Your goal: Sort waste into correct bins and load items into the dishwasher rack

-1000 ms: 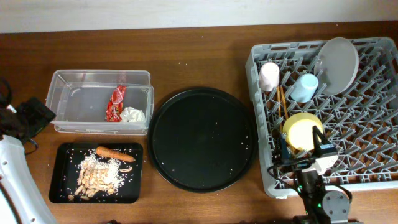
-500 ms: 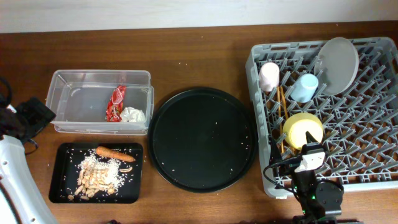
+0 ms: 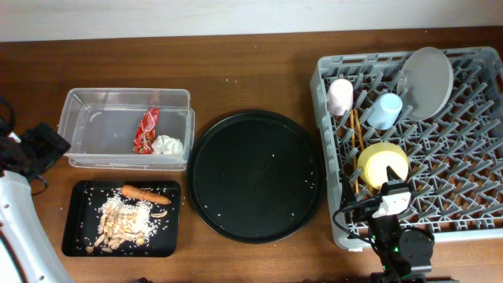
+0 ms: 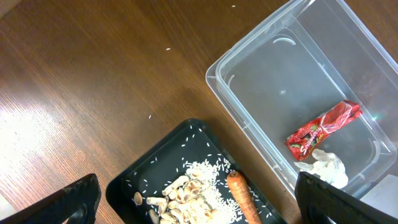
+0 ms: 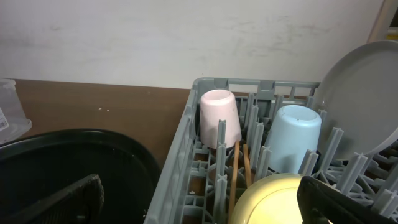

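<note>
The clear tub [image 3: 94,118] holds the red wrapper [image 3: 146,130] and white tissue [image 3: 167,145]; both also show in the left wrist view, wrapper [image 4: 323,127] and tissue [image 4: 326,167]. The black tray [image 3: 78,228] holds the carrot stick [image 3: 145,194] and beige scraps [image 3: 122,220]. The grey rack [image 3: 471,196] holds the pink cup [image 3: 340,96], blue cup [image 3: 386,110], grey plate [image 3: 428,72], yellow bowl [image 3: 382,165] and chopsticks [image 3: 357,137]. My left gripper [image 4: 199,194] is open to the left of the black tray [image 4: 155,171]. My right gripper [image 5: 202,194] is open and empty at the rack's front edge, just in front of the bowl [image 5: 273,199].
The large round black tray [image 3: 255,174] with a few rice grains lies between the bins and the rack. My left arm [image 3: 23,196] sits at the table's left edge. A pale wall runs behind the table.
My right gripper has lowered a little in front of the yellow bowl. The left arm and all objects have not moved.
</note>
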{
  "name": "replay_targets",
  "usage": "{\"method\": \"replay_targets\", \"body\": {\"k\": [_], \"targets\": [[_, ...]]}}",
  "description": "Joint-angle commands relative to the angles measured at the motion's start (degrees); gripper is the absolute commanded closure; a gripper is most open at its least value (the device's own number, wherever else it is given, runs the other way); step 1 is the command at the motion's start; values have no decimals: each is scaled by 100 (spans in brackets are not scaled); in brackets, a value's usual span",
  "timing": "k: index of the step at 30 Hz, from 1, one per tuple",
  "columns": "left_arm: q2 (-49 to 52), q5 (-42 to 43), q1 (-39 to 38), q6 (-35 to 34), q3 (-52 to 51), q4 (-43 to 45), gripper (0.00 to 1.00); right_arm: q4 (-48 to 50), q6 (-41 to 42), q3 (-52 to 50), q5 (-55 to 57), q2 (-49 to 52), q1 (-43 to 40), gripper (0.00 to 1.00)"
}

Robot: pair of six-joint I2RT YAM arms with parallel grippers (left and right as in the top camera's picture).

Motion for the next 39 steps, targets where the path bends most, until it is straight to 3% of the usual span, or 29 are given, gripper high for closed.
{"method": "replay_targets", "body": {"k": [1, 5, 13, 17, 20, 27, 30, 33, 37, 39], "targets": [[-57, -2, -11, 63, 87, -7, 1, -26, -35, -31, -28, -57, -46, 2], [-546, -4, -350, 66, 87, -7, 1, -26, -35, -31, -28, -57, -46, 2], [-1593, -2, -2236, 66, 87, -7, 0, -26, -35, -31, -28, -57, -46, 2], [-2103, -2, -2511, 66, -17, -11, 1, -26, -35, -31, -28, -57, -46, 2], [-2704, -20, -2511, 66, -570, -7, 1, -26, -35, -31, -28, -57, -46, 2], [-4562, -68, -2511, 66, -3169, 96, 1, -26, -35, -31, -28, -57, -46, 2], [-5392, -61, -2511, -223, -4529, 1163, 1, -26, -35, -31, -28, -57, -46, 2], [-6129, 61, -2511, -697, -5720, 2787, 1, -24, -35, -31, -28, -57, -46, 2], [-6876, 833, -2511, -713, -7250, 5327, 1, -26, -35, -31, -28, -57, -46, 1], [-6992, 979, -2520, -713, -7646, 6098, 1, -26, -35, -31, -28, -57, -46, 2]]}}
